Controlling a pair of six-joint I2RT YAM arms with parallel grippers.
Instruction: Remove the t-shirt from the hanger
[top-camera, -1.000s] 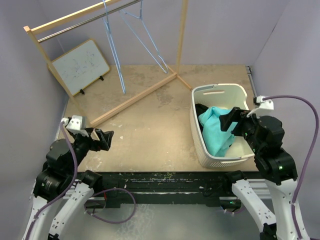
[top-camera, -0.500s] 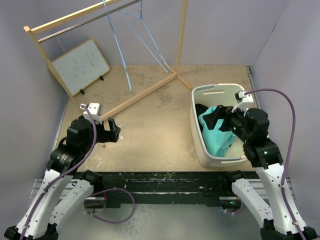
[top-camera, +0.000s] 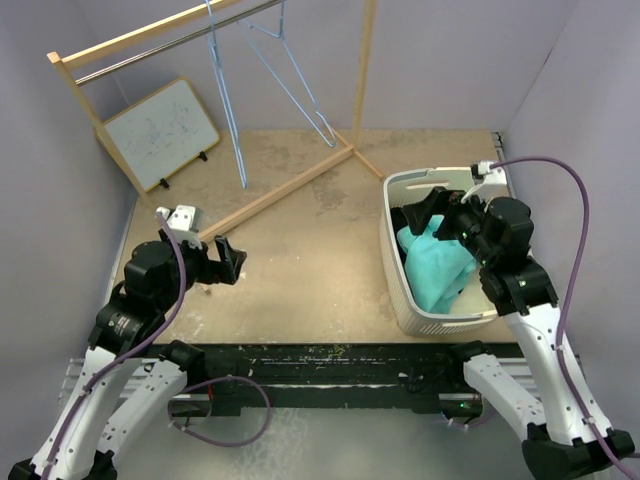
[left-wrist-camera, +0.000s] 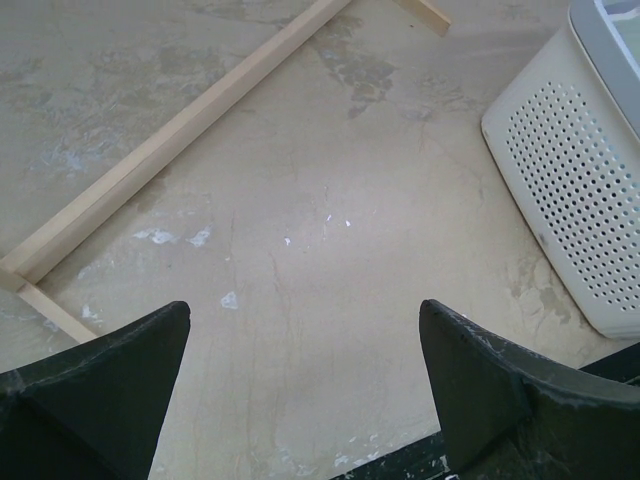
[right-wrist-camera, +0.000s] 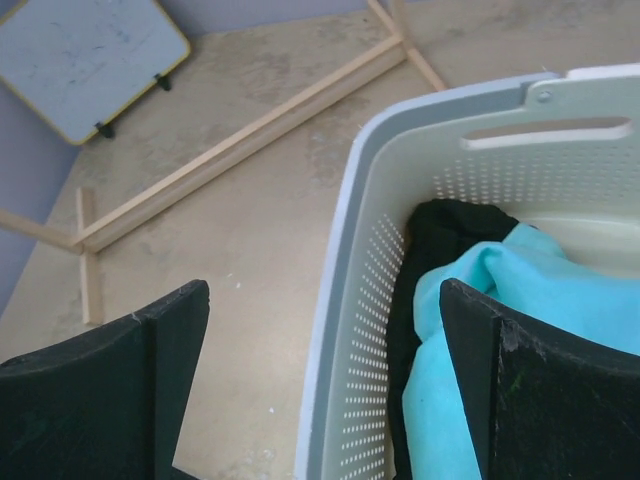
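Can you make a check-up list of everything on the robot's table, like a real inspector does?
Surface: table bare, worn and blotchy.
Job's things: two wire hangers hang bare on the wooden rack; teal t-shirt lies in the white basket with a black garment.
Clutter: small whiteboard leaning at the back left.
Grippers: left gripper open, empty, above the table; right gripper open, empty, over the basket's rim.
Cables: purple cables run from both wrists, clear of the rack.
Surroundings: plain grey walls; nothing else seen.
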